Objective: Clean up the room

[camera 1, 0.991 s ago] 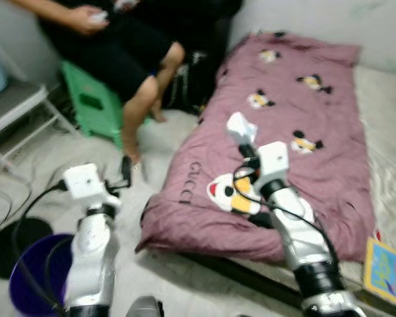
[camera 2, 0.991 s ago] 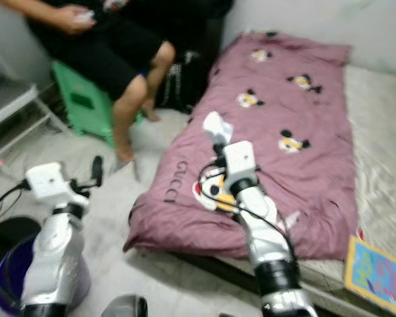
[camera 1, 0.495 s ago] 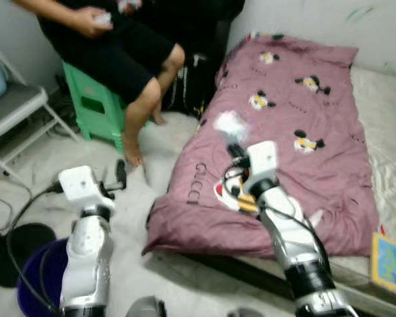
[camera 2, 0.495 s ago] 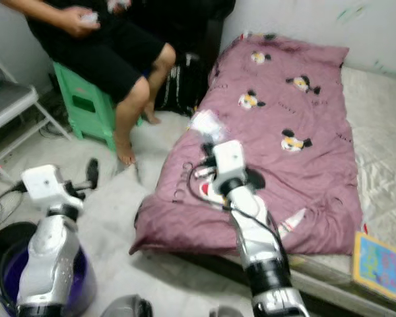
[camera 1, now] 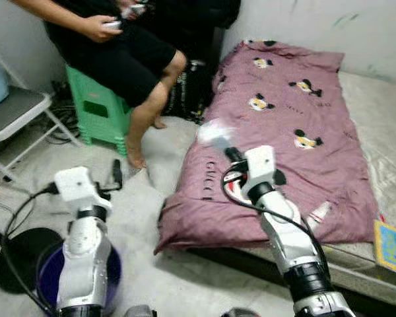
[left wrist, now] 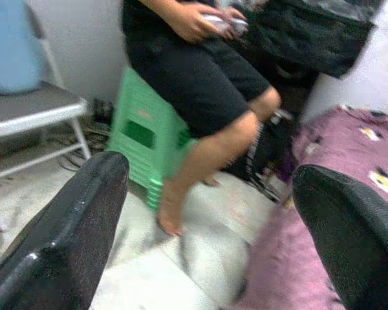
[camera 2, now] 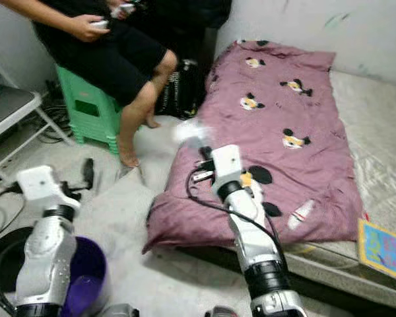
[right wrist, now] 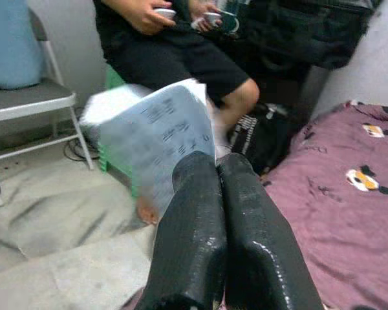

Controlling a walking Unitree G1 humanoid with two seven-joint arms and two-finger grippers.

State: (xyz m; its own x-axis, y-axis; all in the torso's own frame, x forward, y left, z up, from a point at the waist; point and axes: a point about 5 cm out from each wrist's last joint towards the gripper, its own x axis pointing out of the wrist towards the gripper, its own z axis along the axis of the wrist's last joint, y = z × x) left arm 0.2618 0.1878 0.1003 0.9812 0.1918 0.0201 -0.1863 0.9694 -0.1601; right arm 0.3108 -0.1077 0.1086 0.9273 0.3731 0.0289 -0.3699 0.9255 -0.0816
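Observation:
My right gripper [camera 1: 228,153] is shut on a crumpled white paper [camera 1: 214,133], held up over the left edge of the pink blanket [camera 1: 297,112]. In the right wrist view the paper [right wrist: 156,126] sticks out past the closed fingers [right wrist: 197,194]. Out in front of me at the left, my left gripper [camera 1: 117,173] is open and holds nothing. It hangs above the floor, and its wrist view looks between two spread fingers [left wrist: 84,213] at the seated person. A purple bin [camera 1: 47,281] stands on the floor under my left arm.
A person [camera 1: 122,49] sits on a green stool [camera 1: 99,109] ahead at the left, with a black bag [camera 1: 191,82] beside the bed. A grey folding chair [camera 1: 16,109] stands far left. A black round base [camera 1: 10,254] lies by the bin. A colourful book [camera 1: 393,246] rests on the mattress edge.
My right gripper has swung left with the paper, from over the blanket's left part to its left edge. The whole view has also shifted as I moved.

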